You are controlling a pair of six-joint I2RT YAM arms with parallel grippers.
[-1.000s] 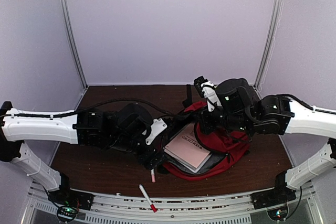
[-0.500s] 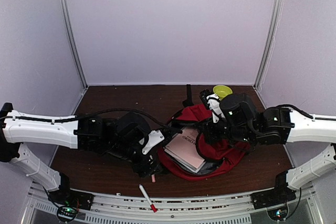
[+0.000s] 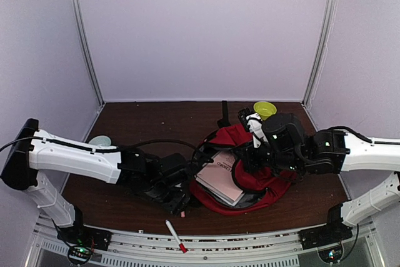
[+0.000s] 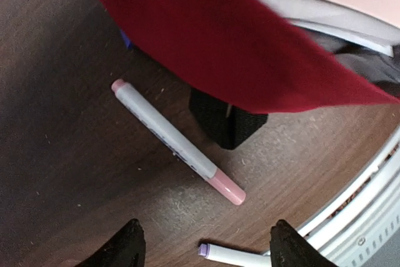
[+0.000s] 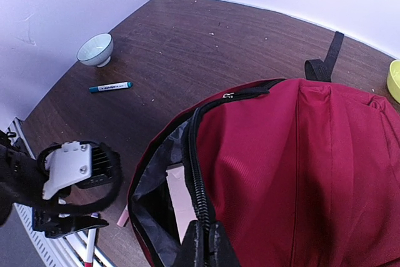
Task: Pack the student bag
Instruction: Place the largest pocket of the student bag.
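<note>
Pale bowl (image 3: 100,141): sits on the tabletop (image 3: 144,117) at the far left, with a teal marker (image 5: 110,85) lying near it.
My left jaws: apart and holding nothing. They hang low over the tabletop just off the bag's near-left corner, and both dark fingertips (image 4: 128,248) show at the bottom of my wrist view.
Pink-tipped marker (image 4: 178,142): lies flat on the wood below my left jaws, close to the bag's red edge but not touching it.
White pen (image 3: 174,236): red-capped, lying at the near edge of the tabletop.
Student bag (image 3: 275,186): lies right of centre on the tabletop. Its mouth is unzipped and gapes toward my left arm, showing the grey lining.
Book (image 3: 222,176): pinkish cover, lying partly inside the open mouth.
My right jaws: together, clamped on the black zipper edge of the student bag's opening, holding that rim up.
Black strap (image 3: 223,115): trails out behind the bag.
Yellow bowl (image 3: 264,109): behind the bag, near the back right.
</note>
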